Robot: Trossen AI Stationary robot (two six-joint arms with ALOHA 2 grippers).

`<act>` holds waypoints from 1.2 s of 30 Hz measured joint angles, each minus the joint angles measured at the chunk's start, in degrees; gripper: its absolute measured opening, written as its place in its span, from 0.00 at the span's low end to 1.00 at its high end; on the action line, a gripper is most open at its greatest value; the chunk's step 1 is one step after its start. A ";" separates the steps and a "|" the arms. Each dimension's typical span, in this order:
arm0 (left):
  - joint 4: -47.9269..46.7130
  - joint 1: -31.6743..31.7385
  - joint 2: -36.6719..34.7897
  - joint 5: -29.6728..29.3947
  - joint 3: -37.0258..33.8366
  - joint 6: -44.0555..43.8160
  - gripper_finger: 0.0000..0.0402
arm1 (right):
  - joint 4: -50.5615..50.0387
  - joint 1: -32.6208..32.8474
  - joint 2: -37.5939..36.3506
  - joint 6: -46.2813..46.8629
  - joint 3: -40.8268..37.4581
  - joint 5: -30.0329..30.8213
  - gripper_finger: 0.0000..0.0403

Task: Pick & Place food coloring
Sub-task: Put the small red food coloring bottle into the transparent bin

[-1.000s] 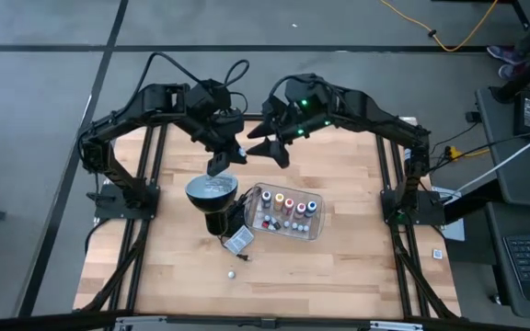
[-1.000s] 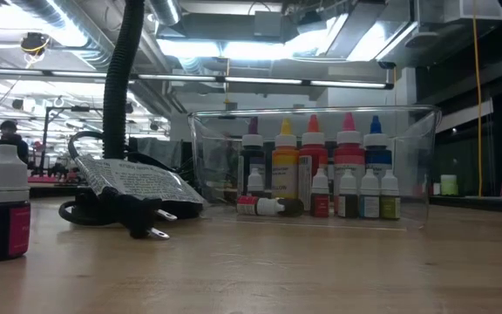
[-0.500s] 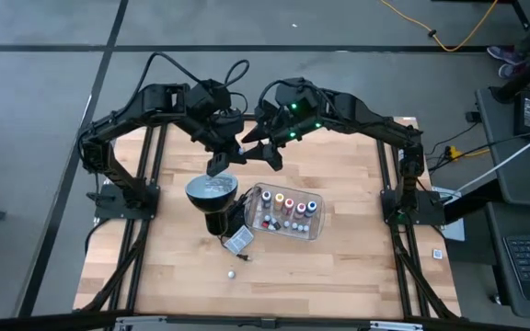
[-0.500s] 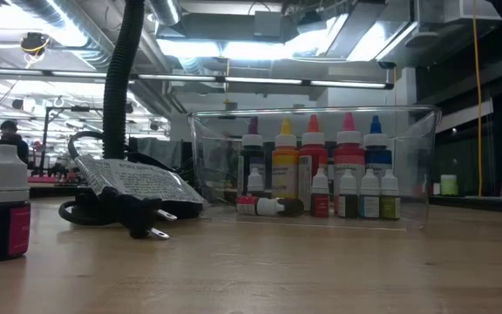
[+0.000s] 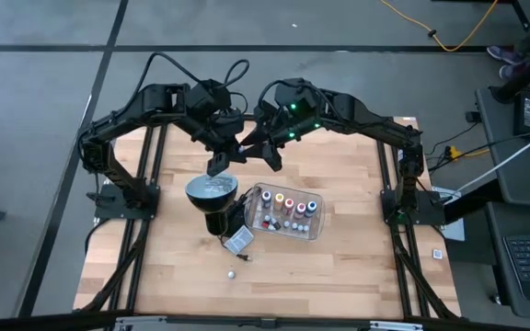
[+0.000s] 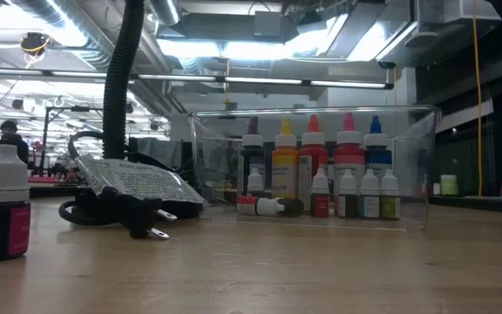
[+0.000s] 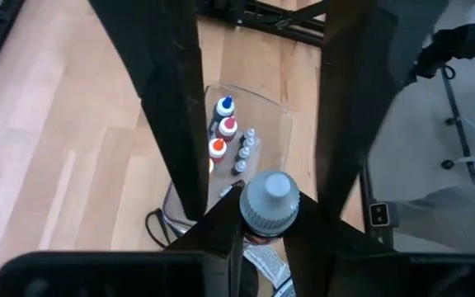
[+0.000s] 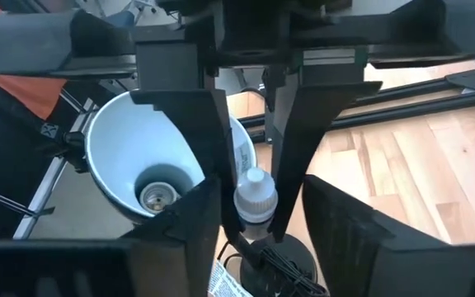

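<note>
High above the far half of the table, my left gripper [image 5: 233, 152] is shut on a small food coloring bottle with a white cap [image 7: 269, 200], [image 8: 254, 198]. My right gripper [image 5: 258, 153] faces it, open, one finger [image 8: 180, 239] on each side of the bottle; I cannot tell if they touch it. A clear tray [image 5: 313, 227], [image 6: 417, 166] in the middle of the table holds several more bottles, standing in rows. One lone bottle [image 5: 232, 273], [image 6: 3, 205] stands on its base near the front edge. My left gripper pinches the bottle just below its cap [image 8: 255, 224] between its two fingers [image 8: 211, 140]. The fingers hide the body. They slant down from the table's left side. The bottle is lifted clear of the table, roughly upright with its cap up.
A black lamp with a round silvery head [image 5: 212, 191] stands left of the tray, right under the grippers. Its cord, plug and paper tag [image 5: 237, 241], [image 6: 129, 187] lie in front of it. Bare wood [image 5: 339, 276] lies toward the near and right edges.
My right gripper has moved toward the table's left, up to my left gripper and the bottle it holds, then stopped there. My left gripper and the bottle have kept still.
</note>
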 joint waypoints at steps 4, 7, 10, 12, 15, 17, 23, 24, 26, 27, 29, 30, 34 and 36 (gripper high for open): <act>0.06 0.00 -0.02 -1.65 0.00 -0.03 0.15 | -0.01 -0.06 0.00 -0.08 0.00 0.20 0.35; 0.06 0.00 -0.02 -1.93 0.00 -0.16 0.15 | 0.13 0.13 0.00 -0.02 0.00 0.25 0.28; -0.03 -0.02 -0.07 -1.86 0.00 -0.17 0.15 | 0.55 0.70 0.00 -0.34 0.00 0.37 0.21; -0.05 -0.02 -0.11 -1.76 0.00 -0.29 0.16 | 0.77 1.07 0.00 -0.39 0.00 0.56 0.16; 0.22 -0.04 -0.11 -1.64 0.00 -0.83 0.18 | 0.85 1.43 0.00 -0.39 0.00 0.63 0.12; 0.39 0.00 -0.11 -1.62 0.00 -0.80 0.21 | 0.89 1.44 -0.02 -0.16 0.00 0.61 0.12; 0.05 0.07 -0.09 -0.66 0.00 -0.73 0.26 | 0.43 1.53 -0.02 0.16 0.00 0.67 0.16; -0.04 0.09 -0.08 -0.61 0.00 -0.70 0.27 | 0.16 1.55 -0.02 0.16 0.00 0.87 0.16; -0.42 0.09 -0.12 -1.17 0.00 -0.99 0.28 | -0.50 1.55 -0.04 0.22 0.00 1.03 0.15; -0.70 0.11 -0.23 -1.42 0.00 -1.00 0.28 | -0.68 1.55 -0.03 0.21 0.00 1.08 0.14; -0.73 0.11 -0.44 -2.02 0.00 -0.63 0.30 | -1.01 1.55 -0.03 0.20 0.00 1.16 0.13; -0.77 0.11 -0.64 -2.08 0.00 -0.61 0.32 | -1.22 1.56 -0.03 0.23 0.00 1.24 0.13; -1.05 1.28 -1.38 -2.18 0.02 -0.55 0.38 | -2.18 1.58 -0.08 0.28 0.02 2.39 0.15; -1.48 2.08 -1.77 -2.15 0.04 -0.22 0.43 | -3.41 1.57 -0.11 0.29 0.35 2.64 0.15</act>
